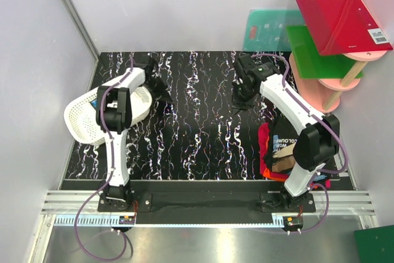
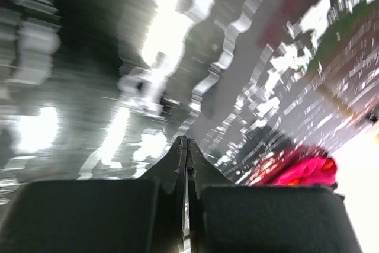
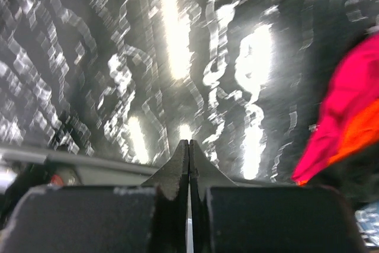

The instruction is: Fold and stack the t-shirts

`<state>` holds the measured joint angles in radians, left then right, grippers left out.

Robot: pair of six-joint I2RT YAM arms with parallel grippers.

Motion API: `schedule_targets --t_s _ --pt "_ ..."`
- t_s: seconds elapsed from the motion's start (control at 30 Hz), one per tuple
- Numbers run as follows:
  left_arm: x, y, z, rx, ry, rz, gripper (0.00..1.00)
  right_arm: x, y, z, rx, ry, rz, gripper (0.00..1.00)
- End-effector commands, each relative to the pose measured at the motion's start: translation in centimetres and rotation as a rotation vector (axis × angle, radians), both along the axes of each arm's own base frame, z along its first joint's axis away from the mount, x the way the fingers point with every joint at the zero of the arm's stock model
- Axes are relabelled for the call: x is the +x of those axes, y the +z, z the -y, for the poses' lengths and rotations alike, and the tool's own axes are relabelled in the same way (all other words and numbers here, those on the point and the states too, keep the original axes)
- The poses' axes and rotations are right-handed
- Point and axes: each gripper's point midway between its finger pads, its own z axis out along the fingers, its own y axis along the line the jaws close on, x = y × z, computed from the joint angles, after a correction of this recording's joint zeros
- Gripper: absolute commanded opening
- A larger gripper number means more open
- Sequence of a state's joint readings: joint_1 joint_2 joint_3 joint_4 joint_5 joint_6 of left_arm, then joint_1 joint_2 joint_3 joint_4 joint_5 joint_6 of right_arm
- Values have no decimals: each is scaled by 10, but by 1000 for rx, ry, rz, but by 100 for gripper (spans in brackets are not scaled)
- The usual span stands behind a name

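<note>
Both arms are out over the black, white-veined bench [image 1: 197, 133], both wrist views smeared with blur. The left pincer [image 2: 184, 146] has its 2 fingers pressed flat together, and I see nothing between them. The right pincer [image 3: 188, 149] is the same: tips touching, apparently empty, though with this much blur I can't rule out a thin edge of cloth.

So where are the t-shirts? They're piled at the near right of the bench, tucked against the right arm's base. On top is a black tee with white lettering [image 1: 282, 143], with a red layer [image 3: 346, 105] and an orange layer poking out underneath. My read is that the pile sits there to leave the middle of the bench free as a folding area.

The bench between the 2 pincers shows only its marble pattern, so I'd judge no shirt is in hand for folding right now.

Around the edges:
- A white plastic lattice basket [image 1: 83, 124] hangs off the left side, right beside the left arm.
- A stiff red board and a green board sit on a pink rack [image 1: 335, 84] at the far right; a teal board leans against the back wall just left of it.
- The right arm's own elbow hangs over the pile, which could crowd any reach for it.
</note>
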<state>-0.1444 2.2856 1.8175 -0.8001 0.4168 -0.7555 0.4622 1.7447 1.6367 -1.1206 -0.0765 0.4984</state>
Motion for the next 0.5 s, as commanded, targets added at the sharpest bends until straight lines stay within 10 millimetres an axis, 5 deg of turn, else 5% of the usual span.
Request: schedule_targets --t_s 0.0,0.17,0.23,0.3,0.47 --pt "7 21 -30 38 38 55 0 -31 11 -32 150 127 -42 0" --pt "29 22 -89 38 132 80 0 -56 13 -39 194 167 -99 0" --pt "40 40 -82 -42 58 150 0 -62 15 -37 195 167 -96 0" --pt "51 80 -61 -154 -33 254 0 -66 12 -33 186 167 -107 0" --pt "12 150 -24 -147 -199 439 0 -70 6 -31 178 161 -124 0"
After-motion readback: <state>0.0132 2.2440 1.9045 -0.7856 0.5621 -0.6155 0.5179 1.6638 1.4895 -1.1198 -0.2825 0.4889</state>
